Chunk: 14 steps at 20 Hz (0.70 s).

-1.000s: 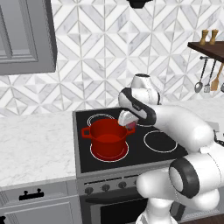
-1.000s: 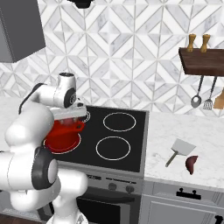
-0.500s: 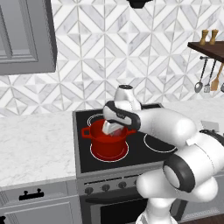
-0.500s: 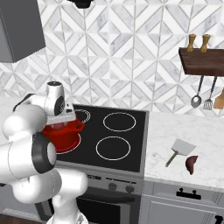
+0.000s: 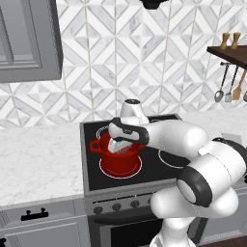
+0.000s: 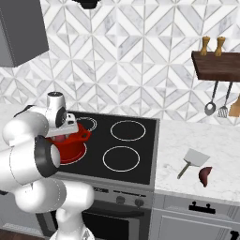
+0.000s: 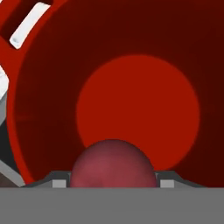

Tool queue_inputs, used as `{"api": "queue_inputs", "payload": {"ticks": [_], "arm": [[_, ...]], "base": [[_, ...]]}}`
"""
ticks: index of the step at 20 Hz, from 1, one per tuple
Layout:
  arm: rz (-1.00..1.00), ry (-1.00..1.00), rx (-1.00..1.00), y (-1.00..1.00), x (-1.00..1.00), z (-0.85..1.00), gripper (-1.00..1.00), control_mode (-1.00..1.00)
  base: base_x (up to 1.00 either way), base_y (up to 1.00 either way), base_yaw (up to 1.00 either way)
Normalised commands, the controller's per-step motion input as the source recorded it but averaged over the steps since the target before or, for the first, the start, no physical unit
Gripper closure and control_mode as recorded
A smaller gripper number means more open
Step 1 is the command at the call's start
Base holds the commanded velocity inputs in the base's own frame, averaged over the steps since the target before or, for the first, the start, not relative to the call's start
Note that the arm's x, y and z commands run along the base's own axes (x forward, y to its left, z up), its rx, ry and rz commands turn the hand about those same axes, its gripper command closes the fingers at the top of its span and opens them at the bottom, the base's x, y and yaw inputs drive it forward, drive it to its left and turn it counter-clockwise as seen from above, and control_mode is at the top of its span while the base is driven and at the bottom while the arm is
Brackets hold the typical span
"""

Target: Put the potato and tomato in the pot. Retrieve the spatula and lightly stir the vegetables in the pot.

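Potato held over the pot.
In the hand view the gripper (image 7: pixel 113 183) has its jaws fairly wide, closed on a dull red potato (image 7: pixel 113 164) above the pot's (image 7: pixel 52 87) bare floor. Right base view adds the spatula (image 6: pixel 193 160) lying lower right on the counter (image 6: pixel 187 140), beside a dark red lump (image 6: pixel 205 175).

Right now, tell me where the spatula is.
In the right base view the spatula lies flat on the marble counter right of the stove, beside a dark red vegetable.
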Motion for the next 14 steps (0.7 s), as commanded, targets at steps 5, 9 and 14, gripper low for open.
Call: {"api": "queue_inputs", "payload": {"ticks": [5,9,14], "arm": [[0.0,0.0,0.0,0.0,0.0,0.0,-1.0,-1.0],[0.0,0.0,0.0,0.0,0.0,0.06,-1.0,-1.0],[-0.06,0.0,0.0,0.0,0.0,0.42,-1.0,-1.0]], "base": [[0.0,0.0,0.0],[0.0,0.0,0.0],[0.0,0.0,0.0]]}}
